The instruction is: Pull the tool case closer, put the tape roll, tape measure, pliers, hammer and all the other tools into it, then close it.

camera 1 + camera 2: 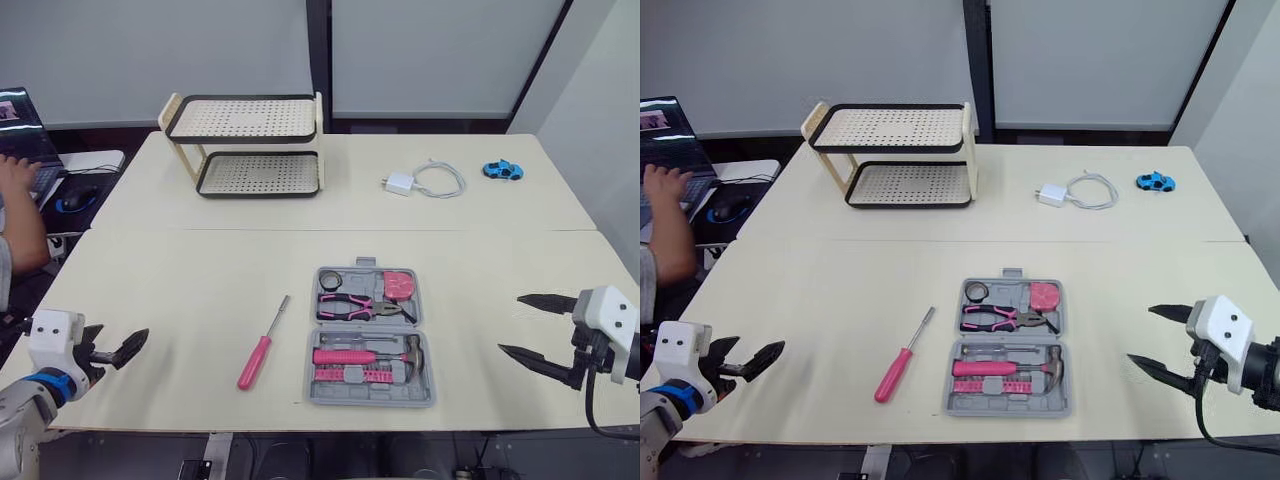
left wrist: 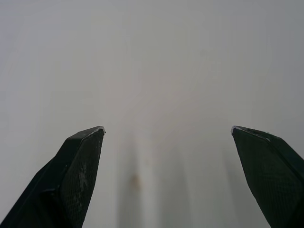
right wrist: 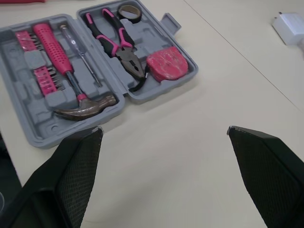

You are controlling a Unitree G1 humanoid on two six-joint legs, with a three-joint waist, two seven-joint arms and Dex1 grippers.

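Hovering at table [image 1: 200, 270] edge: left hand [image 1: 125, 348] and right hand [image 1: 510, 323], both spread, empty. Tool case [image 1: 330, 398] open between them, nearer right hand; pliers [image 1: 355, 306], hammer [image 1: 365, 356] inside. Screwdriver [image 1: 262, 345] loose, between case and left hand.

grey tool case [image 3: 23, 102], pink-handled screwdriver [image 1: 264, 341], blue toy car [image 1: 502, 170]

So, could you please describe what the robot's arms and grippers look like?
The left gripper and right gripper each have two black, tapered fingers on a boxy white housing. A blue ring and grey forearm follow the left; a black cable loops under the right.
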